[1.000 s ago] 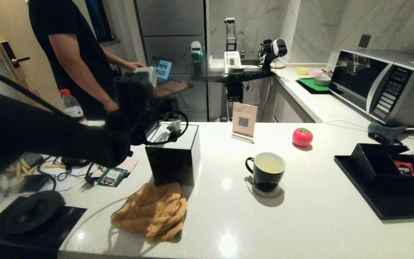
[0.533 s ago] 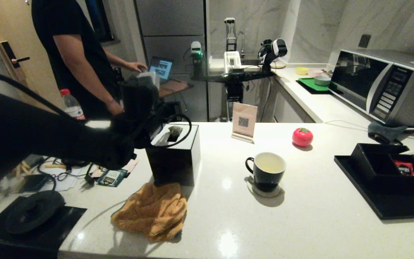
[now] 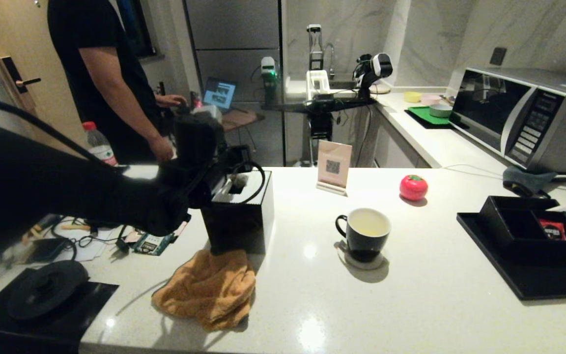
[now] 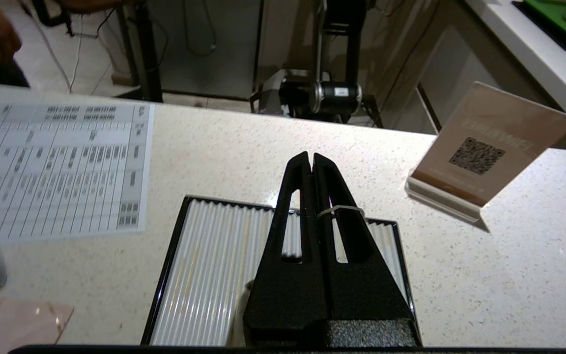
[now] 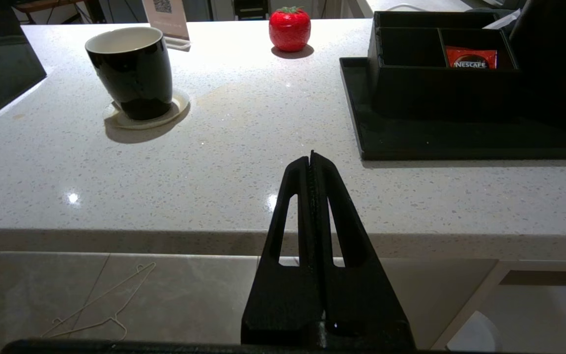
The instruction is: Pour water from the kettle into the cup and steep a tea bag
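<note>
The left gripper (image 4: 311,160) hangs over the black tissue box (image 3: 238,216), fingers pressed together with a thin pale string (image 4: 344,209) pinched between them. In the head view a small grey-white tea bag (image 3: 239,180) hangs below them, just above the top of the box. Judgement: the bag is very light, soft and limp, likely to swing on its string, and wet paper tears easily; the string is the proper place to hold it, as is done here.

The cup (image 3: 364,233) stands on a pale coaster (image 3: 361,259) at about 3 o'clock from the tissue box, well apart from it. It is black outside and white inside, with its loop handle turned toward the box. A shallow pale yellow liquid shows at the bottom (presumably the water (image 3: 367,230)). Judgement: ceramic, rigid, moderately heavy and breakable; the handle is the sensible grip.

The kettle is not identifiable in any view; only 1 round black base (image 3: 44,290) sits at 7 o'clock from the box.

The right gripper (image 5: 312,162) is parked above the level of the surface (image 3: 410,295), out past its near edge, fingers fully together and holding nothing.
</note>
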